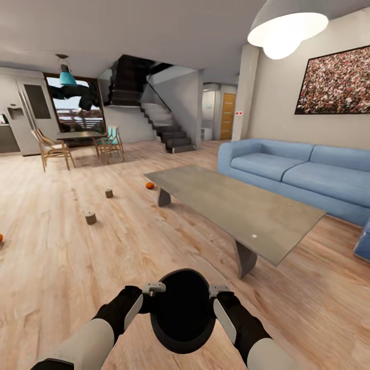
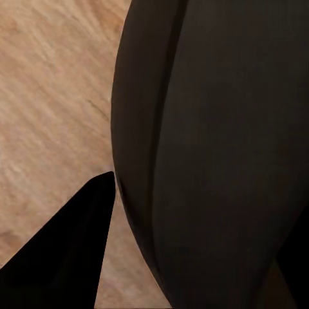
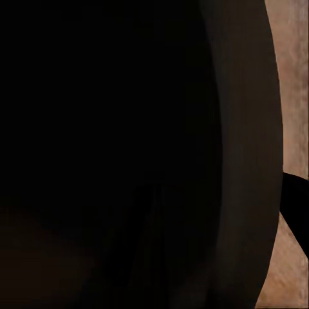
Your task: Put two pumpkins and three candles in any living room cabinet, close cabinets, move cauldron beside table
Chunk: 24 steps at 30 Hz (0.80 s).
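From the head view, the cauldron (image 1: pixel 183 311) hangs low in front of the robot, its black mouth facing up, pressed between the left gripper (image 1: pixel 152 289) at its left rim and the right gripper (image 1: pixel 218 291) at its right rim; each seems to clasp the rim, though the fingers are too small to be sure; ahead and to the right stands a long grey coffee table (image 1: pixel 241 208), its near corner just beyond the cauldron, and behind it a blue sofa (image 1: pixel 303 172); on the wooden floor (image 1: pixel 67 257) left of the table lie two candles (image 1: pixel 91 218) (image 1: pixel 109 193), a pumpkin (image 1: pixel 149 185) near the table's far corner, and a second pumpkin (image 1: pixel 0 238) cut by the picture's left edge; further back are a dining table with chairs (image 1: pixel 82 144) and a staircase (image 1: pixel 164 126).

In the left wrist view the cauldron's dark belly (image 2: pixel 219 154) bulks close over floor planks (image 2: pixel 51 96); a black finger (image 2: pixel 71 257) lies beside it.

In the right wrist view the cauldron's wall (image 3: pixel 129 154) blocks nearly everything; a strip of floor (image 3: pixel 293 96) shows.
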Motion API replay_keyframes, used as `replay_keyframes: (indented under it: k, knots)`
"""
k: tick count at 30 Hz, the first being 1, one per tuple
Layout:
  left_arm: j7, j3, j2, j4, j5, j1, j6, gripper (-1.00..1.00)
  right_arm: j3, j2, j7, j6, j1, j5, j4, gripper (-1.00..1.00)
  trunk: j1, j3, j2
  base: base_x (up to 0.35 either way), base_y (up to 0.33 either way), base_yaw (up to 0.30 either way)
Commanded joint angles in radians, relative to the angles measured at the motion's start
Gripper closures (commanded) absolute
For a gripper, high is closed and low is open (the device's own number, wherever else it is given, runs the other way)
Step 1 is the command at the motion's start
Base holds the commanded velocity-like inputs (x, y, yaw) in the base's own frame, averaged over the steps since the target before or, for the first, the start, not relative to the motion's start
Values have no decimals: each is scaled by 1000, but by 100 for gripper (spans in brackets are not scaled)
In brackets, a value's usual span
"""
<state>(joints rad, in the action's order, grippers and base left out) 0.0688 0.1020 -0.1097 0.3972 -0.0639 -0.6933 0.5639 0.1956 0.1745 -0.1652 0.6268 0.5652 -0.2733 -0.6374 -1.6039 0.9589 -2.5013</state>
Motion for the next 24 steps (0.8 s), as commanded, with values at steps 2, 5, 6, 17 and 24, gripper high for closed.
replay_keyframes:
  k: [2,5,6,17,24]
  knots:
    - [22,28,1,5,-46,0,7,100,5,0,-10,-1,1,-41,1,100,0,1,-1,0,-275,-291]
    - [22,28,1,5,-45,0,7,100,5,0,-10,-1,1,-41,1,100,0,1,-1,0,-275,-291]
    - [22,28,1,5,-45,0,7,100,5,0,-10,-1,1,-41,1,100,0,1,-1,0,-275,-291]
    - [22,28,1,5,-45,1,6,100,5,0,-9,-1,1,-41,1,100,0,1,-1,-28,-199,-147]
    - [22,28,2,5,-45,0,6,100,5,0,-10,-1,1,-42,1,100,0,4,-1,72,-30,-108]
